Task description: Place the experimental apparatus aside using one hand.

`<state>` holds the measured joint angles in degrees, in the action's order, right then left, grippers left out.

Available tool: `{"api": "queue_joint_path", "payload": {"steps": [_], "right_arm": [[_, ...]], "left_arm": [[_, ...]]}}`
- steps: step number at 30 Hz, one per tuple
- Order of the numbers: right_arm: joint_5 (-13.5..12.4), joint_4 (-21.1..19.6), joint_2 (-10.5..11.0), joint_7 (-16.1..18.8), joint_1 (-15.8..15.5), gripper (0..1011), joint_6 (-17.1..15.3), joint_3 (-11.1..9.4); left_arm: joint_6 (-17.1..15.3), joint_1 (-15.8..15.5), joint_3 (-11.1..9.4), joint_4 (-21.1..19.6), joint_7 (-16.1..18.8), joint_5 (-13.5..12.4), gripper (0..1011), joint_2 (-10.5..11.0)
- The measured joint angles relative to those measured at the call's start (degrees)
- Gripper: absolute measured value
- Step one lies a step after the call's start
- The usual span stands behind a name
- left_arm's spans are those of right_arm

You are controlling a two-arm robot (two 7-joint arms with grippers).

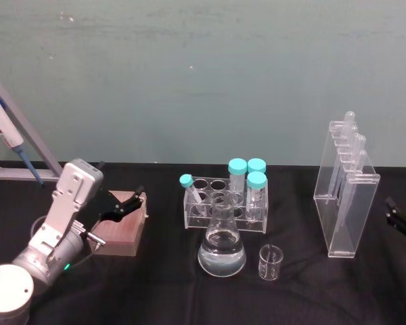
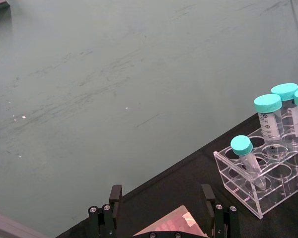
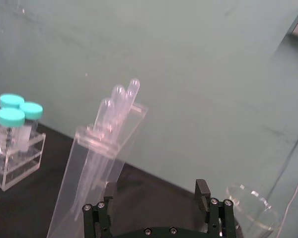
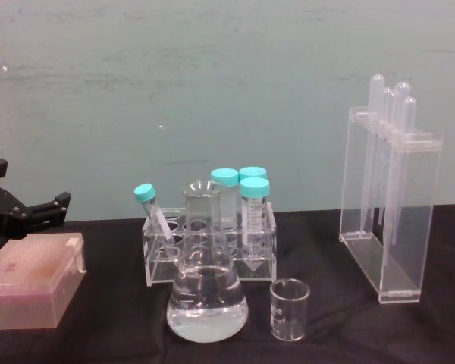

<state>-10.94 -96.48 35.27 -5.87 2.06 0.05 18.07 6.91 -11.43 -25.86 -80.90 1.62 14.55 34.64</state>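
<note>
The apparatus stands on the black table. A tall acrylic stand (image 1: 345, 193) (image 4: 390, 220) (image 3: 97, 168) with round-topped tubes is at the right. A conical flask (image 1: 222, 249) (image 4: 207, 292) of clear liquid sits front centre, with a small glass beaker (image 1: 271, 263) (image 4: 290, 309) just right of it. My right gripper (image 3: 156, 198) (image 1: 402, 220) is open and empty at the table's right edge, just right of the stand and apart from it. My left gripper (image 2: 161, 208) (image 1: 125, 206) (image 4: 30, 212) hangs open over a pink box.
A clear rack (image 1: 227, 203) (image 4: 208, 243) (image 2: 263, 173) of teal-capped tubes stands behind the flask. The pink box (image 1: 122, 227) (image 4: 30, 280) lies at the left. A pipette on a stand (image 1: 7, 139) is at the far left. A clear glass rim (image 3: 251, 208) shows beside the right gripper.
</note>
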Motion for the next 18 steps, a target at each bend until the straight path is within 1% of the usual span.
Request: {"api": "queue_joint_path", "payload": {"steps": [4,7,11,12,18], "right_arm": [[2.18,-2.41,-0.87,-1.74,-1.15,1000,1.56,-0.98],[2.86,-3.1,-1.45,-2.2,-1.39,1000,2.26,-1.26],[3.53,-4.09,-2.77,-2.28,-1.62,1000,3.55,-1.44],[3.53,-4.09,-2.77,-2.28,-1.62,1000,3.55,-1.44],[3.75,-4.35,-5.34,-2.18,-1.51,1000,4.98,-1.3]], "left_arm": [[0.0,0.0,0.0,0.0,0.0,0.0,1000,0.0],[0.0,0.0,0.0,0.0,0.0,0.0,1000,0.0],[0.0,0.0,0.0,0.0,0.0,0.0,1000,0.0],[0.0,0.0,0.0,0.0,0.0,0.0,1000,0.0],[0.0,0.0,0.0,0.0,0.0,0.0,1000,0.0]]}}
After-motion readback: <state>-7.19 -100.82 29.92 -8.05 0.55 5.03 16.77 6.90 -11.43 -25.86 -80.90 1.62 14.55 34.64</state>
